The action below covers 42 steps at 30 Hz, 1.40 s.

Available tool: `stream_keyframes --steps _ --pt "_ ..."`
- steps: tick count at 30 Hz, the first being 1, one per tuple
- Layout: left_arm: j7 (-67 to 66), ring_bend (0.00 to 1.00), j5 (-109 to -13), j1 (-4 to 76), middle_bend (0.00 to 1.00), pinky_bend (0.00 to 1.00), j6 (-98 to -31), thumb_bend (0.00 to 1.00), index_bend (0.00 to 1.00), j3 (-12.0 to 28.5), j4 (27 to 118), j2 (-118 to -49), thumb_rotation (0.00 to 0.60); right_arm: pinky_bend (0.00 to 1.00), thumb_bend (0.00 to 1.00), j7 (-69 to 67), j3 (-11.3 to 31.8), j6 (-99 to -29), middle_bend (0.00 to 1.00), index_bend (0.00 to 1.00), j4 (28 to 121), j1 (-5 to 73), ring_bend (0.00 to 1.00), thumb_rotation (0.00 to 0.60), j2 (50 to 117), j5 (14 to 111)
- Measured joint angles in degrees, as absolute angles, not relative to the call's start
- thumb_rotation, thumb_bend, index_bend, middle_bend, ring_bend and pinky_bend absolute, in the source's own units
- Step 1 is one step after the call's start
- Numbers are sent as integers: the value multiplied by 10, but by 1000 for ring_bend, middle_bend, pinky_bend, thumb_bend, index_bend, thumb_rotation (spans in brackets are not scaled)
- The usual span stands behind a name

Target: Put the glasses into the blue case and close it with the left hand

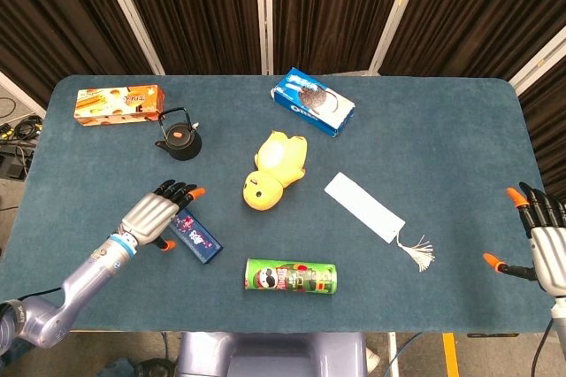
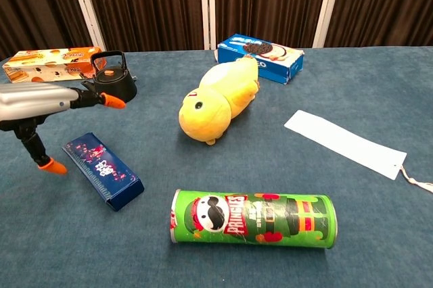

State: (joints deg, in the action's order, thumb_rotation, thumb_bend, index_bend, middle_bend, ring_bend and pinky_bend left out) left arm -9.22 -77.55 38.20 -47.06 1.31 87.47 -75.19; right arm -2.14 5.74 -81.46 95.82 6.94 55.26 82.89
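Note:
The blue case (image 1: 196,237) (image 2: 102,173) lies closed and flat on the table's near left, a floral print on its lid. My left hand (image 1: 156,213) (image 2: 40,102) hovers just left of it with fingers spread, holding nothing and clear of the case. The glasses are not visible in either view. My right hand (image 1: 541,237) stays open at the table's far right edge, seen only in the head view.
A green Pringles can (image 2: 253,218) lies on its side right of the case. A yellow plush duck (image 1: 274,169), black kettle (image 1: 179,135), Oreo box (image 1: 312,101), orange snack box (image 1: 117,104) and white bookmark (image 1: 364,207) are spread across the blue table (image 1: 442,138).

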Motion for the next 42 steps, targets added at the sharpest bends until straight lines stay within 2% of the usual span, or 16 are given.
stream_keyframes --steps 9,11,14,17,22,31,33,36,38,40,42 --pt "-97 0 -785 397 0 0 -446 102 65 2 814 -810 600 0 0 -20 58 -811 0 0 957 70 0 600 554 825" --pt "-104 1 -785 399 8 22 -447 101 102 2 810 -816 600 0 0 -21 58 -811 0 0 957 71 0 600 554 825" --pt "-112 52 -778 401 94 115 -447 100 206 3 804 -823 600 0 0 -22 58 -811 0 0 956 71 0 600 554 825" --pt "-118 147 -773 402 213 170 -447 116 340 4 800 -827 600 0 0 -24 58 -810 0 0 956 71 0 600 553 825" --pt "-123 242 -764 403 330 231 -447 134 479 6 799 -830 600 0 0 -24 58 -810 0 0 956 71 0 600 553 825" --pt "-132 275 -758 401 371 261 -452 181 524 4 798 -831 600 0 0 -21 57 -811 0 0 957 70 0 600 554 826" --pt "-130 271 -756 401 357 259 -452 181 505 4 799 -832 600 0 0 -20 57 -811 0 0 957 70 0 600 554 826" --pt "-128 120 -755 401 179 131 -451 91 339 3 799 -830 600 0 0 -20 57 -811 0 0 957 71 0 600 554 826" --pt "-124 7 -756 401 29 10 -451 17 174 3 801 -829 600 0 0 -20 57 -811 0 0 957 71 0 600 554 825" --pt "-120 0 -757 400 0 0 -452 1 106 3 803 -826 600 0 0 -21 57 -811 0 0 957 70 0 600 554 825" --pt "-116 0 -759 399 0 0 -457 0 82 3 808 -822 600 0 0 -21 57 -812 0 0 957 70 0 600 554 826"
